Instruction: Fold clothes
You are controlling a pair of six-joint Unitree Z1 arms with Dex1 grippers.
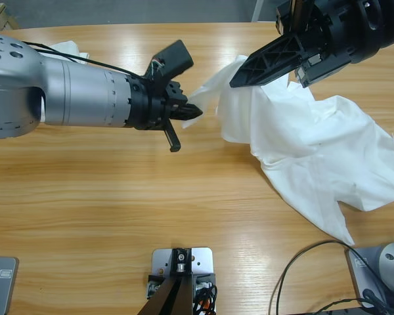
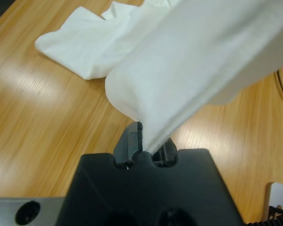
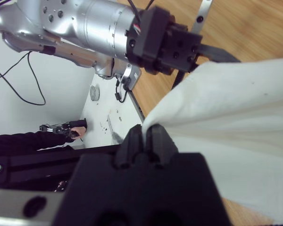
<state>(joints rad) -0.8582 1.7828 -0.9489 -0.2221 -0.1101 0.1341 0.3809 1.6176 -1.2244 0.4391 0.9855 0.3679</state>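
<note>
On the right half of the wooden table [image 1: 118, 197], we find the white T-shirt [image 1: 328, 157] mostly heaped, its upper-left edge lifted. Our left gripper [image 1: 189, 110] is clamped on one corner; our right gripper [image 1: 240, 80] pinches the same edge just beside it. The held edge runs short between both grippers, with the cloth trailing right. Another white cloth [image 1: 69, 49] lies far left.

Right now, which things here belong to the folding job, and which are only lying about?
Job: white T-shirt; left gripper and right gripper, both shut on it; second white cloth behind the left arm, probably waiting.
Lying about: black cable at the table's near corner; a person's hand in the background.
</note>
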